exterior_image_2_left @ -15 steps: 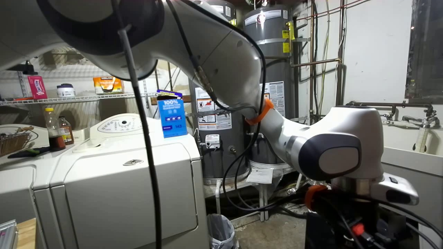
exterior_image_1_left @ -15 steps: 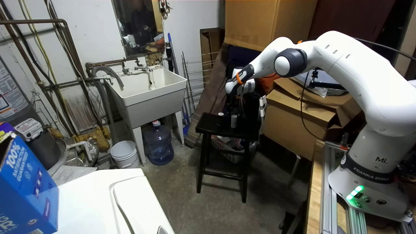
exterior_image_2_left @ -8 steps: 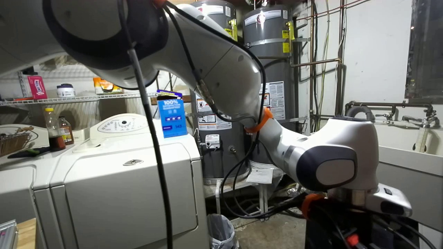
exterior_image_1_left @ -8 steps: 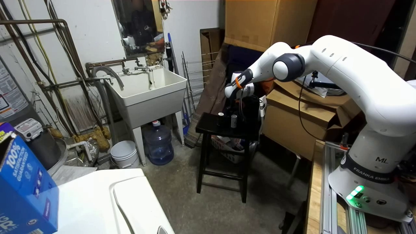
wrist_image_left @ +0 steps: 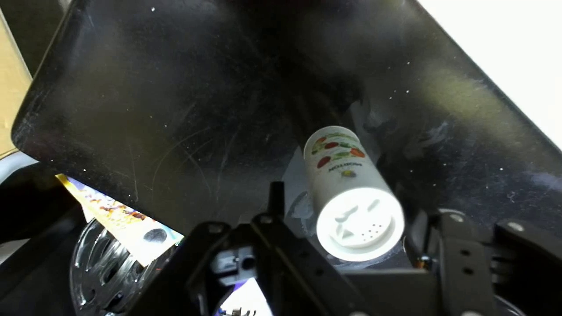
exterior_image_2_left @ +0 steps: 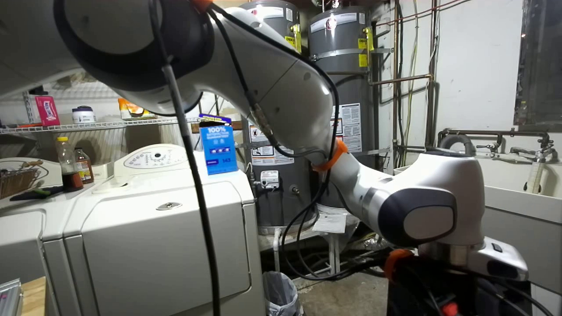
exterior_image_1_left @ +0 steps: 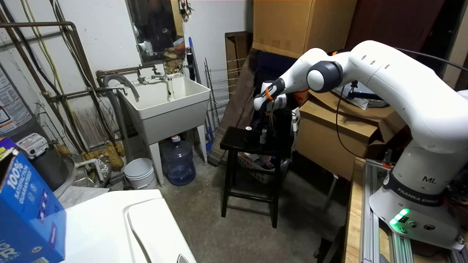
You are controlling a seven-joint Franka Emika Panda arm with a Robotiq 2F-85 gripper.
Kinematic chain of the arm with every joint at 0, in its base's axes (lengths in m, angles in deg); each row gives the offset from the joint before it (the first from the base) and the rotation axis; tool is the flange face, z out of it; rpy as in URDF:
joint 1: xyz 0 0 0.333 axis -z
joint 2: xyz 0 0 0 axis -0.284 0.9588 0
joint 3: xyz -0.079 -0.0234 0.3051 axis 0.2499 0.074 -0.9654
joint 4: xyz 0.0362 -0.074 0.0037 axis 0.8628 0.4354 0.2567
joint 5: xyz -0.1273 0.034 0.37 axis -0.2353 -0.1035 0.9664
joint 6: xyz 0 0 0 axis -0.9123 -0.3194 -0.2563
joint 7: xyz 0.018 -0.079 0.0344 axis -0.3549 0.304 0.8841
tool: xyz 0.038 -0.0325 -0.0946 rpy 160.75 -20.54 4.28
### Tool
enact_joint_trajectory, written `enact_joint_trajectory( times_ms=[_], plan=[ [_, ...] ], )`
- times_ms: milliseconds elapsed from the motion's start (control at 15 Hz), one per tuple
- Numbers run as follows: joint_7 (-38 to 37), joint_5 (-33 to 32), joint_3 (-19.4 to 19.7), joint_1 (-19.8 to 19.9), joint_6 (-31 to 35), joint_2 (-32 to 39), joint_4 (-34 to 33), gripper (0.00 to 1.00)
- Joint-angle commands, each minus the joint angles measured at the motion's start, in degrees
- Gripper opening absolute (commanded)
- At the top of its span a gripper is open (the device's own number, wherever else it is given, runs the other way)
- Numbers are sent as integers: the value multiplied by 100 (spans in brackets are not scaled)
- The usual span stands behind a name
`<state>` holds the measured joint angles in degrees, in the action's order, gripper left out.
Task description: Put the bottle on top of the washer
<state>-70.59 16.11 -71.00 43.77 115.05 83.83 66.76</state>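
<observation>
I count one arm [exterior_image_1_left: 411,86], one gripper [wrist_image_left: 360,208] and two fingers [wrist_image_left: 456,281] on it. On the single stool [exterior_image_1_left: 232,140] I make out two bottles [exterior_image_1_left: 263,137] in an exterior view; my wrist view takes in one. I also have two white appliances [exterior_image_2_left: 19,259], one of them the washer [exterior_image_1_left: 98,223], with one blue box [exterior_image_1_left: 33,204] on top. Further round I get one sink [exterior_image_1_left: 175,118], one blue water jug [exterior_image_1_left: 178,160], two grey tanks [exterior_image_2_left: 334,44] and one wastebasket [exterior_image_2_left: 280,292]. The buckets [exterior_image_1_left: 140,170] are stacked, so I can't tell their number.
</observation>
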Motion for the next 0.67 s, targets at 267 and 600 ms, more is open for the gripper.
enact_joint_trajectory(
  times_ms=[267, 600],
  plan=[
    [-94, -42, 82, -61, 63, 92, -130, 20],
    [857, -182, -176, -198, 449, -676, 742, 20]
  ],
)
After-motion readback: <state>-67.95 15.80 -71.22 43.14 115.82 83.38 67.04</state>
